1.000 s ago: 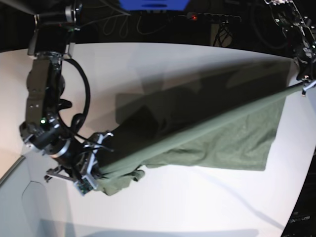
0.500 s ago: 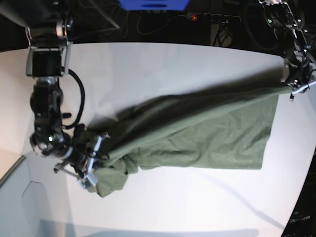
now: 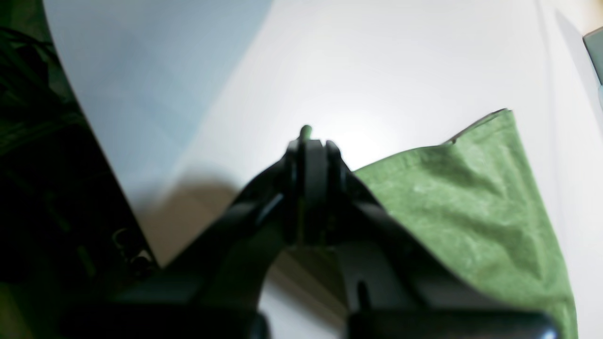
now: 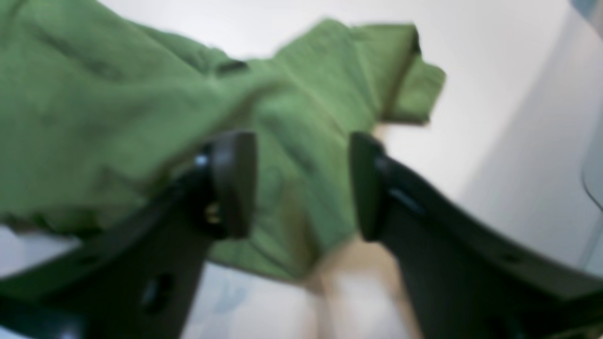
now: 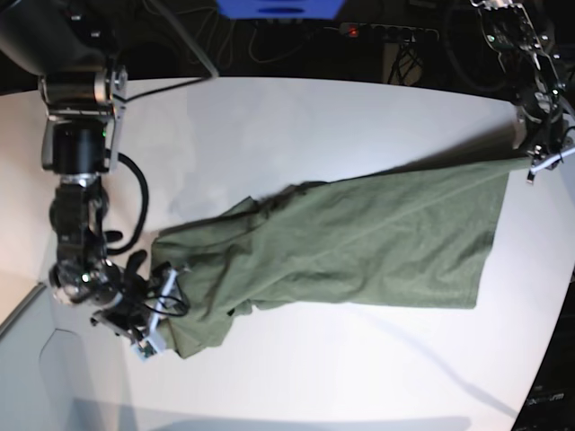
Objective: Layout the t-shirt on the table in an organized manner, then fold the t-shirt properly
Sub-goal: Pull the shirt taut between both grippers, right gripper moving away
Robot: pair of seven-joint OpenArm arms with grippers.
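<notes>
Between the two claws, the t-shirt (image 5: 359, 242) lies spread on the table (image 5: 296, 117).
Left gripper (image 3: 311, 141): jaws pressed together on a shirt corner, cloth fanning off to its right. Right gripper (image 4: 301, 183): jaws wide apart, nothing pinched, bunched fabric beyond its fingers. Dark cables (image 5: 269, 40) behind the table.
</notes>
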